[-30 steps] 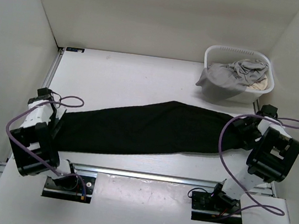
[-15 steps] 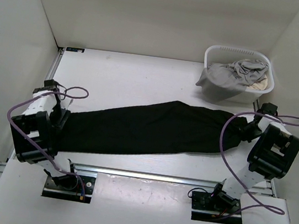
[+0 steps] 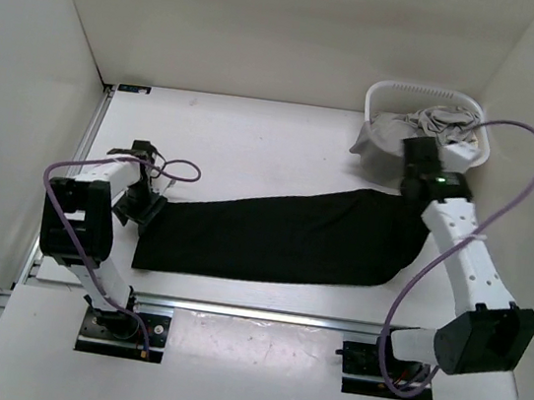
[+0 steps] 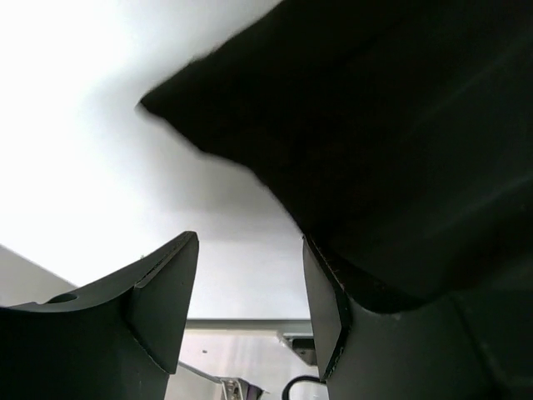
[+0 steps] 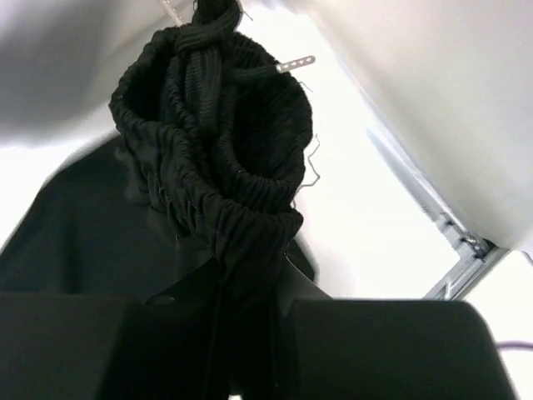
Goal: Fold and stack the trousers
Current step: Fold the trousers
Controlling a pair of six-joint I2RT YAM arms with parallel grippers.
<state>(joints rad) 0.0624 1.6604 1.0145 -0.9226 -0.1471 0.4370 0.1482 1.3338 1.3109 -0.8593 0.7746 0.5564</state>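
Note:
The black trousers (image 3: 282, 237) lie stretched across the table from left to right. My right gripper (image 3: 413, 193) is over their right end and is shut on the bunched ribbed waistband (image 5: 225, 167), which hangs gathered between its fingers (image 5: 246, 271). My left gripper (image 3: 141, 206) sits at the left leg end. In the left wrist view its jaws (image 4: 250, 243) stand open with only table and rail showing between them. The trousers' edge (image 4: 375, 150) lies just beyond and over the right finger (image 4: 326, 300).
A white basket (image 3: 422, 87) at the back right holds a light grey garment (image 3: 395, 138) that spills over its front. An aluminium rail (image 3: 261, 314) runs along the near edge. White walls close in the left, back and right.
My right gripper has shut on the waistband and carried it up and towards the back. My left arm has moved inward, still at the leg end. The trousers have shifted right.

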